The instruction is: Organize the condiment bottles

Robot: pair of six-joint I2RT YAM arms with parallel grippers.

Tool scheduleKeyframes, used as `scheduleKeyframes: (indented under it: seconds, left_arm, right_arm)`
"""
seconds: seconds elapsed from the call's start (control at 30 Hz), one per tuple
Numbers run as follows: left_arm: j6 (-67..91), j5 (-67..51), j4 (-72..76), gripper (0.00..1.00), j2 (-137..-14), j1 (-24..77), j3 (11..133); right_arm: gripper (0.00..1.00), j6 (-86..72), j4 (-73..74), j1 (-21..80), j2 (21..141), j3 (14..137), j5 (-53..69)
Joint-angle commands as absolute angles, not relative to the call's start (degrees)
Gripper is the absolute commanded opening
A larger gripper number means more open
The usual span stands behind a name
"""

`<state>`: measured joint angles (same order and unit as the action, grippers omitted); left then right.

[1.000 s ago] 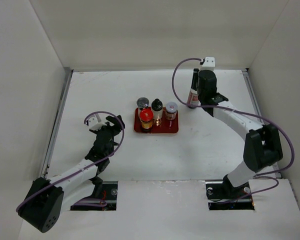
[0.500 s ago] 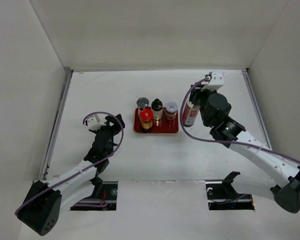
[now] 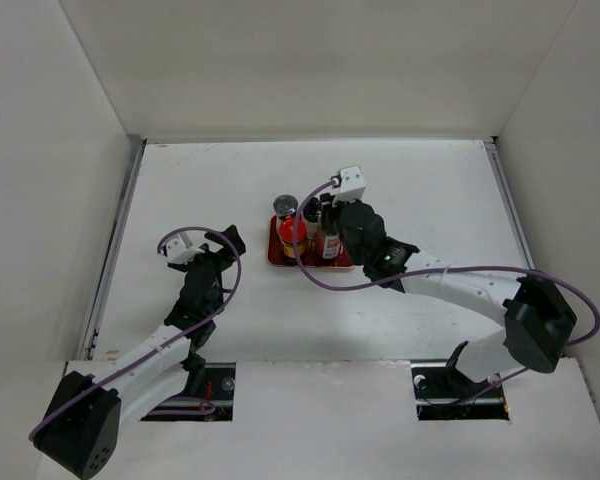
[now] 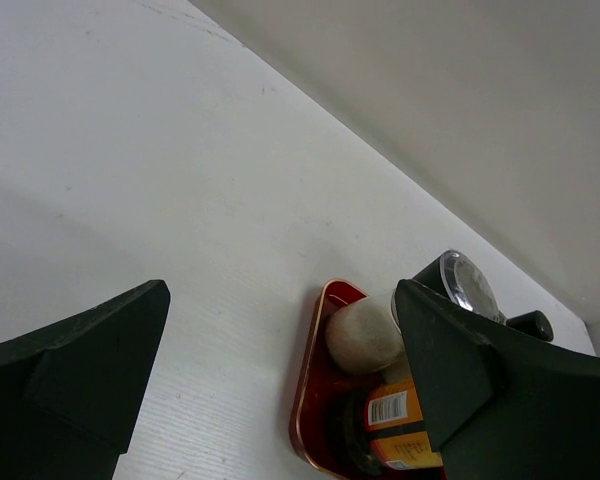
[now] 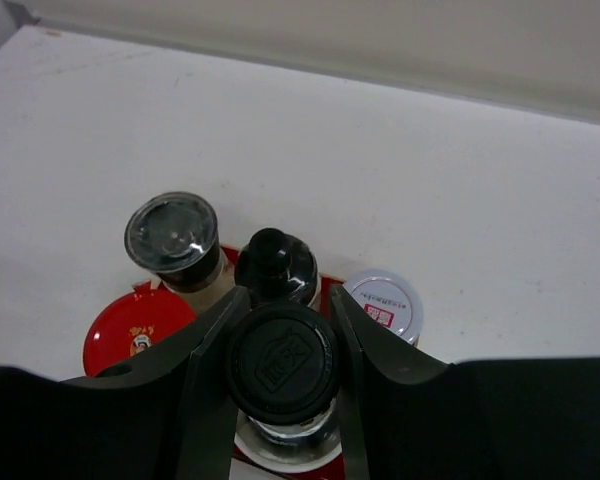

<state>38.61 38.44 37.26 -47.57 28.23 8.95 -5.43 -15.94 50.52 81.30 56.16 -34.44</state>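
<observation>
My right gripper (image 5: pixel 283 365) is shut on the black cap of the tall clear bottle (image 3: pixel 330 244), which has a red-white label. It holds the bottle upright over the near right part of the red tray (image 3: pixel 280 258); I cannot tell whether the bottle's base touches the tray. On the tray stand a clear-lidded shaker (image 5: pixel 172 232), a black-capped bottle (image 5: pixel 275 262), a white-lidded jar (image 5: pixel 383 303) and a red-capped jar (image 5: pixel 135 330). My left gripper (image 3: pixel 223 244) is open and empty, left of the tray and apart from it; its wrist view shows the tray's corner (image 4: pixel 315 400).
White walls close in the table on the left, back and right. The right arm (image 3: pixel 450 285) stretches across the table from its base to the tray. A metal strip (image 3: pixel 115 250) runs along the table's left edge.
The right arm has swung left, carrying the tall bottle from the back right of the table to over the tray. The left gripper's jaws have opened wider.
</observation>
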Motion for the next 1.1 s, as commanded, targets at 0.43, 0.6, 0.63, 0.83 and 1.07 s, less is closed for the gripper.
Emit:
scheduleKeyframes:
  seconds: [0.43,0.6,0.63,0.83,1.07]
  left_arm:
    - [39.11,38.41,39.55,1.00,-49.31,27.81,9.32]
    - [39.29,38.32,39.46,1.00,-49.13,27.55,9.32]
    - [39.29,38.15,39.46,1.00,-49.13,27.73,9.49]
    - [39.55,35.25,39.46,1.00,-50.80,27.46,10.63]
    - [40.78,32.79,34.03,1.00,-57.39,25.80,15.11]
  right_arm:
    - [0.65,-5.10,-30.67,51.37,84.55,57.49,-36.65]
    - [0.92,-5.36,-29.88,51.63,81.75,56.25,-37.18]
    - [0.96,-5.27,-29.71,51.72,80.69,55.99,-37.18]
    - [1.00,-6.41,-29.00,51.81,70.33,51.69,-40.68]
    - [1.00,-16.59,-31.47,47.07,54.42,34.21,-49.48]
